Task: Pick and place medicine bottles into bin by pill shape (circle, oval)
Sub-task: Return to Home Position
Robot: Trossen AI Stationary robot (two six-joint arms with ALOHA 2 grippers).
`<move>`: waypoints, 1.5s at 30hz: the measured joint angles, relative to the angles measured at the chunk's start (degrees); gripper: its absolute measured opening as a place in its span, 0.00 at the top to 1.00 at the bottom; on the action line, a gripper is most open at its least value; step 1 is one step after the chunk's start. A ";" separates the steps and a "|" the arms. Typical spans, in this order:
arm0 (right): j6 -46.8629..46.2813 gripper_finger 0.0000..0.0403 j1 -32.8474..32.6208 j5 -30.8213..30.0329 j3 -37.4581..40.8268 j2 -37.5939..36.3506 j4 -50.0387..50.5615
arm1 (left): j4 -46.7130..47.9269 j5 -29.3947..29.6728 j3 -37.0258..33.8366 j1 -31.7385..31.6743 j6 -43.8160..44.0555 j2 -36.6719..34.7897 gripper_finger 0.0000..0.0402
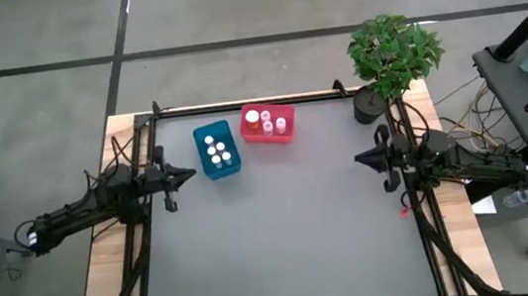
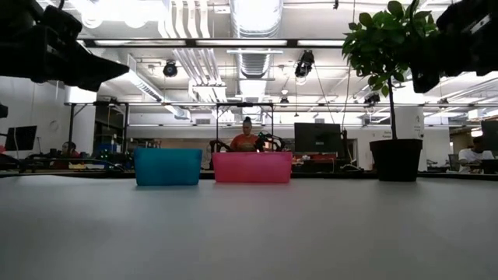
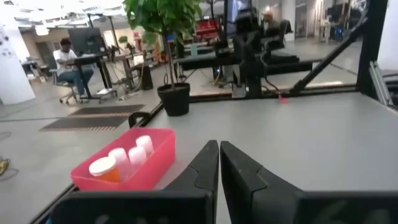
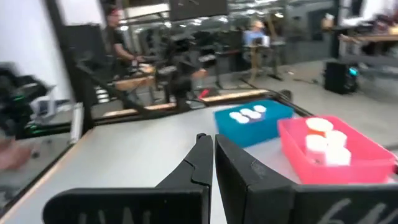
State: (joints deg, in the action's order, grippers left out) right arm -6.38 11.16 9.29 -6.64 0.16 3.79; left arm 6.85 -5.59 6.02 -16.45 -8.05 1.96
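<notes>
No bottle is visible on the bare table (image 1: 284, 235). All medicine bottles in view sit in the two bins near its far edge.

**Hazards (assessed)**
- The blue bin (image 1: 225, 173) sits slightly skewed and is the bin nearest the left gripper (image 1: 187, 173). A wide inward swing of that arm could clip its wall and tip out the white-capped bottles (image 1: 217, 150).
- The right arm lies along the right edge with the potted plant (image 1: 392, 49) at the far right corner just behind it. A rearward or upward move could brush the leaves.
- Sorting by pill shape cannot be verified here, because only the caps are visible.

**Arm pose**
- Left arm: stretched along the left edge, gripper pointing inward toward the table centre. The jaws are closed tip to tip and hold nothing.
- Right arm: mirrored pose. The right gripper (image 1: 357, 160) is likewise closed and empty.

**Bottle positions**
- Blue bin: about five bottles.
- Red bin (image 1: 268, 140), just right of the blue bin: four bottles, including the orange bottle (image 1: 253, 119).
</notes>
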 joint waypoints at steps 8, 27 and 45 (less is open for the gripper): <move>-10.59 0.98 0.00 -18.51 0.08 0.33 0.59 | -0.58 0.01 0.09 0.00 0.58 2.16 1.00; -9.65 0.98 0.00 -23.90 0.10 2.58 0.66 | -9.20 -0.11 0.11 0.00 16.71 1.95 1.00; -9.65 0.98 0.00 -23.90 0.10 2.58 0.66 | -9.38 -0.38 0.11 -0.02 16.69 2.12 1.00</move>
State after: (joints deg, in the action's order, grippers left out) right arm -16.03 11.16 -14.61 -6.55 2.74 4.45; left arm -2.53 -5.98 6.13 -16.47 8.64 4.08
